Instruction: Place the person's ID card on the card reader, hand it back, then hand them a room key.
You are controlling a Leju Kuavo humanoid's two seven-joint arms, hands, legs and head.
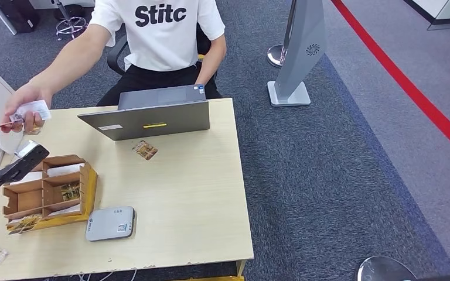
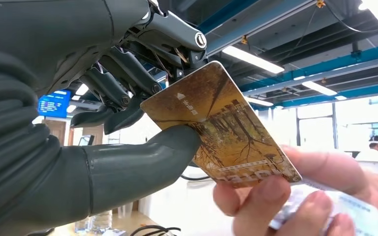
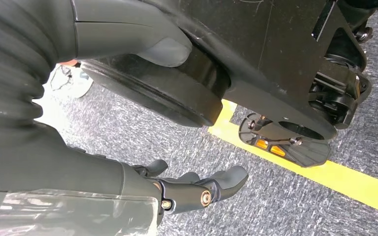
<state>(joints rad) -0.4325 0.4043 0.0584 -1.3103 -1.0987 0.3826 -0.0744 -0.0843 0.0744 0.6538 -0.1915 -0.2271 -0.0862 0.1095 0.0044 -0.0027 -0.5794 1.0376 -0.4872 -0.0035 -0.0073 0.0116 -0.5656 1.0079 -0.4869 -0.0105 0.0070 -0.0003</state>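
L hand [image 2: 128,123] pinches the room key [image 2: 221,128], a gold-brown card w/ a tree print: thick grey thumb pressed on its printed face, darker fingers [image 2: 123,73] behind its upper edge. Card sticks out past the thumb toward the person's hand [image 2: 295,196], whose fingers touch the card's far end from below and also hold the ID card [image 2: 354,211], pale white-blue. In head view that hand [image 1: 26,105] is past the surface's [image 1: 187,193] far-left corner, ID card [image 1: 32,109] in it. R hand [image 3: 197,189] hangs low over grey carpet, fingers loosely curled but apart, holding nothing. On the surface: grey card reader [image 1: 110,223] near the front edge, cardboard organiser [image 1: 50,193] just beside it, laptop [image 1: 152,114] at the far edge.
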